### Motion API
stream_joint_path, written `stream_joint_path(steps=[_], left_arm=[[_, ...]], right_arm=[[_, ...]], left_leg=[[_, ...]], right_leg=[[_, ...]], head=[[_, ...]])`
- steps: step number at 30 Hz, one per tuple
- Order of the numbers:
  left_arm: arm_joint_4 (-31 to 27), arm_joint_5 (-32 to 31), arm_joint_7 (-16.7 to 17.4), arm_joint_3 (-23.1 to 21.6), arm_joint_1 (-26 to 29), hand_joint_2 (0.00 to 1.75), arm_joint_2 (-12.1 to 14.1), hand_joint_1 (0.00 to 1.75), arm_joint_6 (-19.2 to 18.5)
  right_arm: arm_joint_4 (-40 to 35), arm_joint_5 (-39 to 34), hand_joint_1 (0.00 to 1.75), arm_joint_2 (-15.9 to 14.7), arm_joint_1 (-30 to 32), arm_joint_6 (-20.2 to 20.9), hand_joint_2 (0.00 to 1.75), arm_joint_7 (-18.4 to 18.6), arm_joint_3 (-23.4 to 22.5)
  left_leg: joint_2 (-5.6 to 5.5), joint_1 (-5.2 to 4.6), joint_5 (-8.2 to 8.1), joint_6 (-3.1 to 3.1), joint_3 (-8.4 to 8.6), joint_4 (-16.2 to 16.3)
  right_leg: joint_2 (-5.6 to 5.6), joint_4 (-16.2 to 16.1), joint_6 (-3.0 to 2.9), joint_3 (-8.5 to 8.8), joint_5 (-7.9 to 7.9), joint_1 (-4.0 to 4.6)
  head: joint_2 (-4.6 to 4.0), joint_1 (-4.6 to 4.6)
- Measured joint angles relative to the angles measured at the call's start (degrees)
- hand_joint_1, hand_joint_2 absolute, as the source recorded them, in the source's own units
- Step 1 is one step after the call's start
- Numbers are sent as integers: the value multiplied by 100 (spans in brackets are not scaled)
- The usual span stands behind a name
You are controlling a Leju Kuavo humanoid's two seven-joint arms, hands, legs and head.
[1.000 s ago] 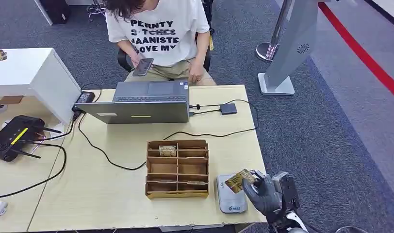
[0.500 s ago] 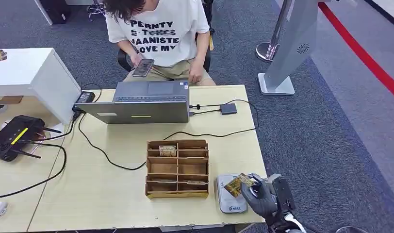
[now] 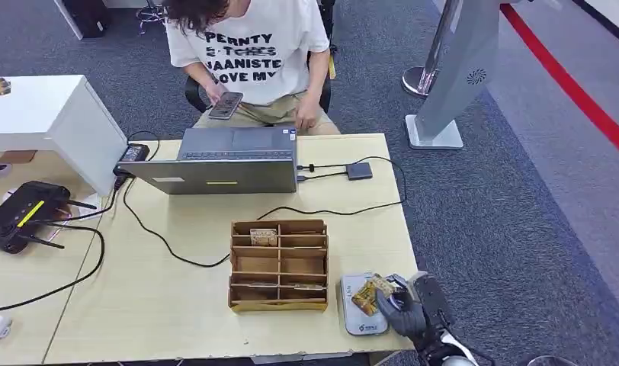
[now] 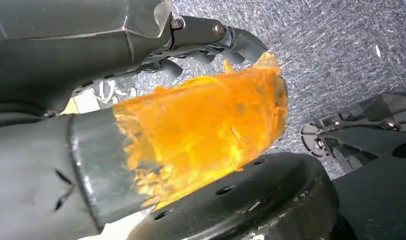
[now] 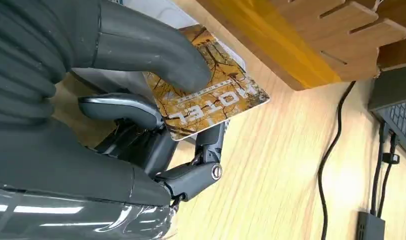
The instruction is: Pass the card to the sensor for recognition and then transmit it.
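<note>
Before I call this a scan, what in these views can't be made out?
- Whether the card touches the reader: head view too small; in the right wrist view the right hand hides the gap.
- Card's near end: partly covered by the hand in the right wrist view.
- Reader's light or screen: too small in the head view.
- Left hand: orange tape on a finger covers the middle of the left wrist view, so its state is unclear.
</note>
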Motion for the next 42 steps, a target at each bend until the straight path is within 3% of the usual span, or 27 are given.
stream_joint_path(steps=[42], left_arm=[[0,-118,28,-13,-1,0,2,0,-37]], right_arm=[[442,72,175,111,-198,-83,175,46,0]], left_leg=[[1,0,0,0,27,0]], right_leg=[[1,-5,5,27,5,0]], head=[[0,2]])
